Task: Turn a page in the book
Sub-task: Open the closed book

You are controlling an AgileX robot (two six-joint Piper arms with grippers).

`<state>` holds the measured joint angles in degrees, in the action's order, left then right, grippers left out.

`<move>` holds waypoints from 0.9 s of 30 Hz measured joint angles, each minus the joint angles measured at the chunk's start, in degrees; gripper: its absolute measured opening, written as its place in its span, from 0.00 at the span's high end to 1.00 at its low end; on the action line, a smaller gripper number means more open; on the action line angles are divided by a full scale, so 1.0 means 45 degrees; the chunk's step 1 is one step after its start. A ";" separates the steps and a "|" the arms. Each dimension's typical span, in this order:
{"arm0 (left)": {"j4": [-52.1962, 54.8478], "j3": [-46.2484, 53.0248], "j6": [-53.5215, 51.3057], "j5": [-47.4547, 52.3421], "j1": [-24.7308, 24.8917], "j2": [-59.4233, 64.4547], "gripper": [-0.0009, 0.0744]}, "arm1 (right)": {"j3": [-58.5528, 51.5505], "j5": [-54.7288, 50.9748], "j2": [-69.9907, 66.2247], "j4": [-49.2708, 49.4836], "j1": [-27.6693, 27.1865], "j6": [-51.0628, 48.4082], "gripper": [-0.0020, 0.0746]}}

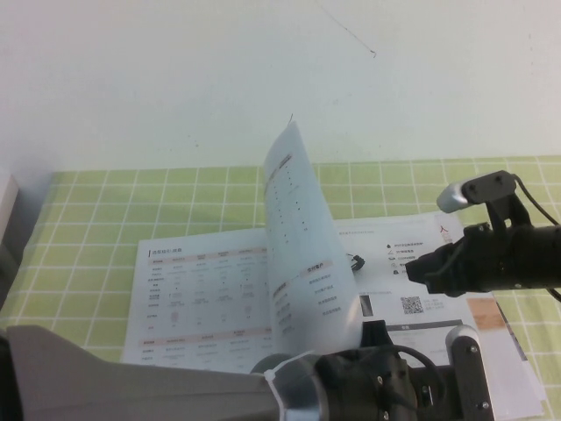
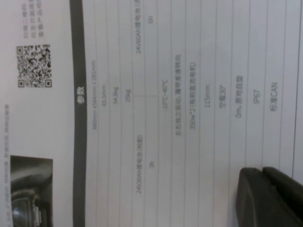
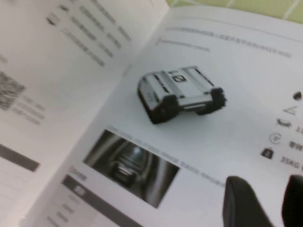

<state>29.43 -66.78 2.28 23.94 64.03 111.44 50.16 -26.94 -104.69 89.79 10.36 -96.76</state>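
The high camera is looking down from behind the arms across the bench [image 1: 105, 202] at the open book [image 1: 202, 289]. Both wrist cameras are hovering close over its right-hand page, each catching a printed QR code [image 2: 33, 66], though only the left one's is also showing in the high view.

The book [image 2: 199, 94] page reads "IP67", "CAN", "115mm", possibly "29kg".

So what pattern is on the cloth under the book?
The tablecloth has a light green and white grid of squares, clearest in the high view.
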 joint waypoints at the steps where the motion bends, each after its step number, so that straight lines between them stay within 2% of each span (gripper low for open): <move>1: 0.0000 0.0000 0.0000 0.0000 0.0000 0.0000 0.99 | 0.0000 0.0216 -0.0198 0.0121 0.0000 -0.0255 0.72; 12: 0.0048 -0.0047 0.0144 0.0126 0.0000 0.0011 0.99 | 0.0233 -0.0123 -0.2136 0.1191 0.0000 -0.1258 0.75; 16: 0.1142 -0.0022 0.2336 0.0528 0.0047 -0.0141 0.99 | 0.0261 -0.0178 -0.2216 0.1325 0.0000 -0.1258 0.80; 21: 0.3909 0.0042 0.5963 0.2665 0.0047 -0.0713 0.99 | 0.0261 -0.0105 -0.2223 0.1385 0.0000 -0.1006 0.82; 27: 0.4997 0.0042 0.7906 0.5398 0.0047 -0.1162 0.99 | 0.0261 0.0002 -0.2223 0.1385 0.0000 -0.0402 0.82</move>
<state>51.92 -66.59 37.85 48.23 64.24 106.21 51.33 -26.93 -114.69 96.02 10.36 -98.57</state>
